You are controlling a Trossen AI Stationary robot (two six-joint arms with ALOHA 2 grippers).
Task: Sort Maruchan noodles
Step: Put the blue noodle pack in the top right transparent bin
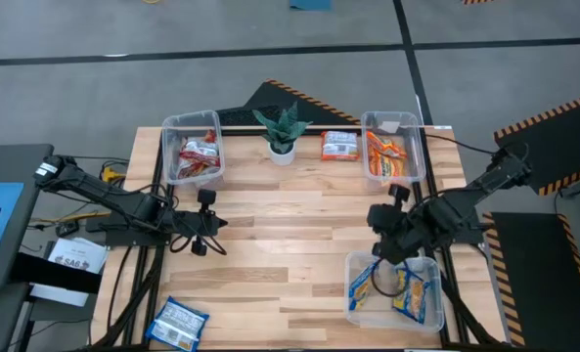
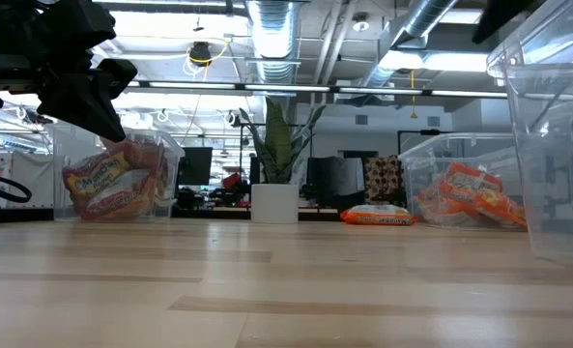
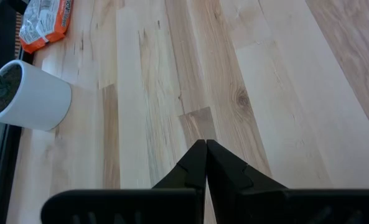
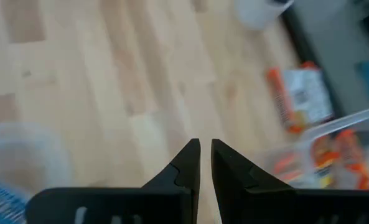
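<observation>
**Packets in three bins, two loose; much of the detail is hard to read**

We take the potted plant [image 1: 280, 134] at the back of the bench [image 1: 290, 254] as our landmark. Just to its left a clear bin [image 1: 194, 147] holds red-and-white noodle packets [image 1: 200, 156]. Just to its right one orange packet [image 1: 339, 146] lies loose on the wood, and past that a second bin [image 1: 395, 147] holds orange packets [image 1: 389, 156]. Well in front of the plant and to the right, a third bin [image 1: 395, 287] holds yellow-and-blue packets [image 1: 415, 293], partly covered by the right arm. A blue-and-white packet [image 1: 178, 322] lies at the front left corner, overhanging the bench edge.

The left end effector [image 3: 205, 163], front-left of the plant, is pressed together and empty. The right end effector [image 4: 205, 163] hangs by the third bin, its fingers a narrow slit apart with nothing between them. Its wrist view is blurred, so we cannot read packet print there.
</observation>
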